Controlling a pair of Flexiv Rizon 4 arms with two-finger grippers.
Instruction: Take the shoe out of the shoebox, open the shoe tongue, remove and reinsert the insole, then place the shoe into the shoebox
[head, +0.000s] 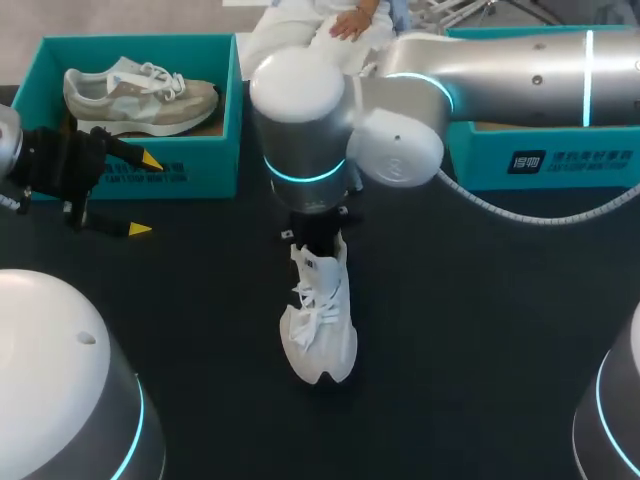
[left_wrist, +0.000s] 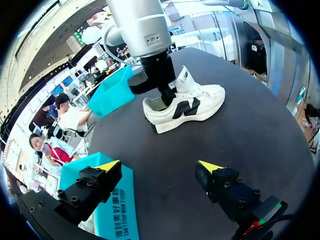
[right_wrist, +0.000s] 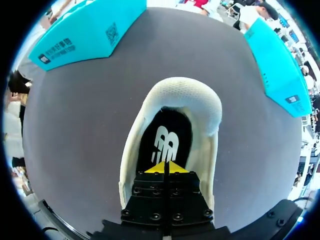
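The black bench (head: 480, 330) carries everything. The silver right arm (head: 500, 70) comes in over the right teal shoebox (head: 560, 160) to the bench's middle. The left teal cardboard shoebox (head: 215, 150) holds a grey-and-beige sneaker (head: 140, 95). The white lace-up sneaker (head: 322, 335) stands upright on the bench, between the two boxes and outside both. Inside it lies the black insole (right_wrist: 167, 135). The right gripper (right_wrist: 165, 167) points down into the heel opening, jaws together, their yellow tips meeting just over the insole. The left gripper (head: 145, 195) hangs just in front of the left box, jaws wide apart.
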